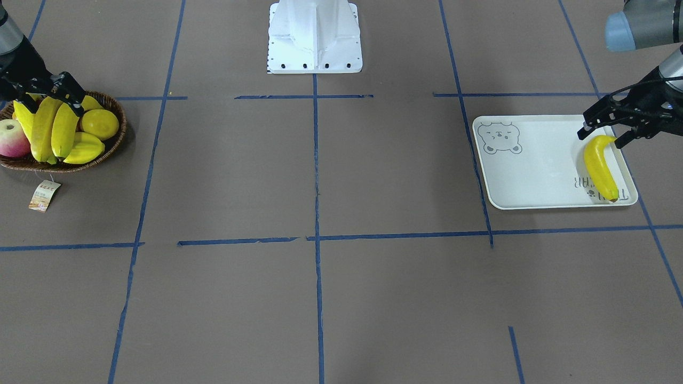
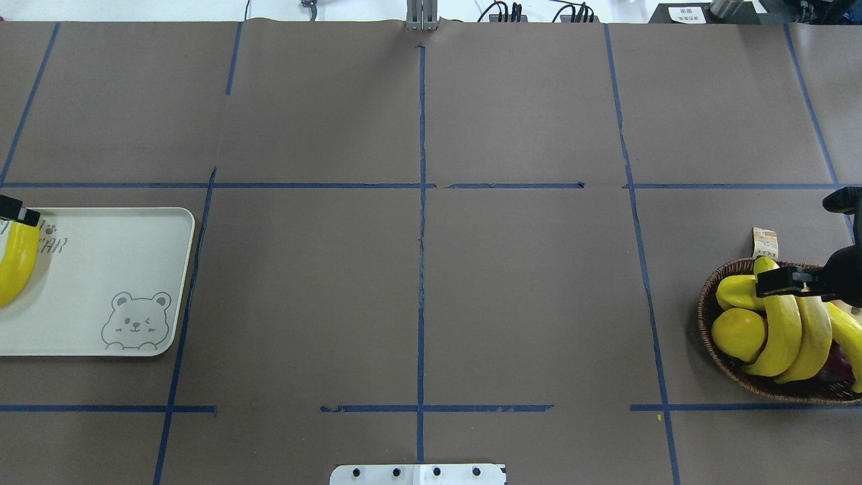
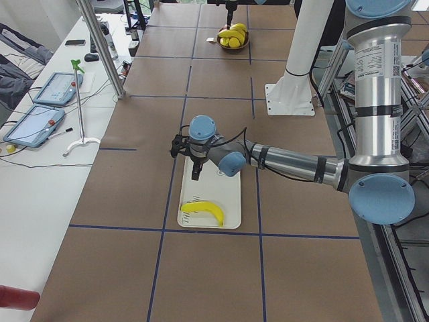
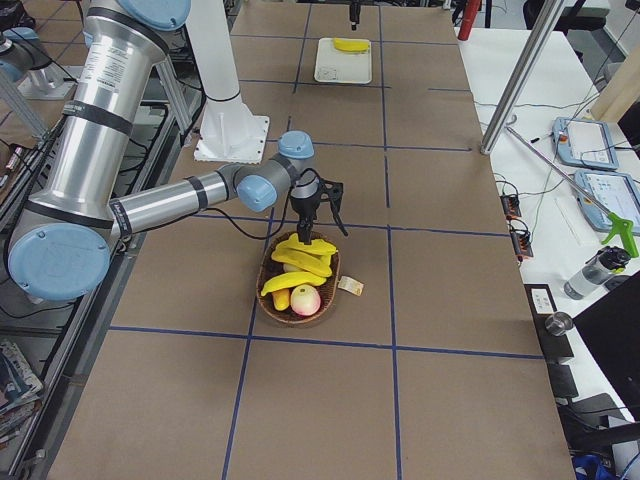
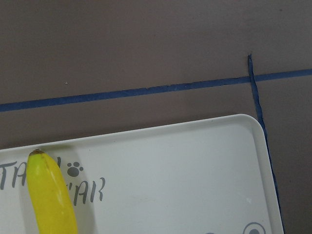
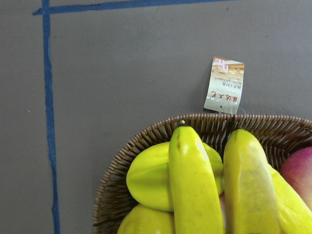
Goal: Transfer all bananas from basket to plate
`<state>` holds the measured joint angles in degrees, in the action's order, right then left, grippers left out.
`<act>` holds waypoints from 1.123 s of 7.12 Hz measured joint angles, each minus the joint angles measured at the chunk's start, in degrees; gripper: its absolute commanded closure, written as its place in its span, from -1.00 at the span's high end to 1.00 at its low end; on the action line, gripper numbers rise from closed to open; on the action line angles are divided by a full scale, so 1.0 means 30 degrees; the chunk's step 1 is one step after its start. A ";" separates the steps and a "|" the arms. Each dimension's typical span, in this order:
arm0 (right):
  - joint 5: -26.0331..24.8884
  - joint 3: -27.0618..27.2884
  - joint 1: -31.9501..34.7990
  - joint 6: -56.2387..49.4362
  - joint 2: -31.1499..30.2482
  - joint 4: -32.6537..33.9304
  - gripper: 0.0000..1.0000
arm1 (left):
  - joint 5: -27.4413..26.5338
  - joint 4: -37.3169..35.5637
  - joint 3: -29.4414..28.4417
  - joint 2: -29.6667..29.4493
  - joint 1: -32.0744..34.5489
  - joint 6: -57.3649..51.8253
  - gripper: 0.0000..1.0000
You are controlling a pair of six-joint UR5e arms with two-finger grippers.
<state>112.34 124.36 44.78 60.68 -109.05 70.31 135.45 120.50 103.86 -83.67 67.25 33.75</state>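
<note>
One banana (image 1: 600, 168) lies on the off-white bear plate (image 1: 533, 165), along the plate's side farthest from the basket; it also shows in the left wrist view (image 5: 51, 195). My left gripper (image 1: 601, 137) is open and hovers well above that banana, holding nothing. Three bananas (image 1: 45, 128) lie side by side in the wicker basket (image 1: 114, 141). My right gripper (image 1: 50, 101) is open just over their far ends, its fingers (image 2: 781, 283) straddling them. The right wrist view shows two banana tips (image 6: 195, 175) close up.
The basket also holds a ridged yellow starfruit (image 1: 85, 149), a round lemon (image 1: 100, 124) and a red-green apple (image 1: 12, 138). Its paper tag (image 1: 44, 195) lies on the table beside it. The robot's white base (image 1: 315, 37) stands at the table's middle back. Blue tape lines cross the brown table.
</note>
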 measured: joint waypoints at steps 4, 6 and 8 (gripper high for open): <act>-0.2080 0.0050 -0.2501 0.2228 -0.0104 0.0101 0.72 | -0.0004 -0.0001 -0.0164 -0.0080 -0.0086 0.0025 1.00; -0.2582 0.0140 -0.2665 0.2269 -0.0145 0.0314 0.72 | -0.0003 0.0000 -0.0188 -0.0132 -0.0092 0.0028 1.00; -0.2717 0.0402 -0.2677 0.2185 -0.0277 0.0391 0.72 | -0.0004 -0.0001 -0.0193 -0.0145 -0.0093 0.0037 1.00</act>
<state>104.19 125.56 36.75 67.24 -109.88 71.49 135.44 120.50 103.28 -84.11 66.97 33.86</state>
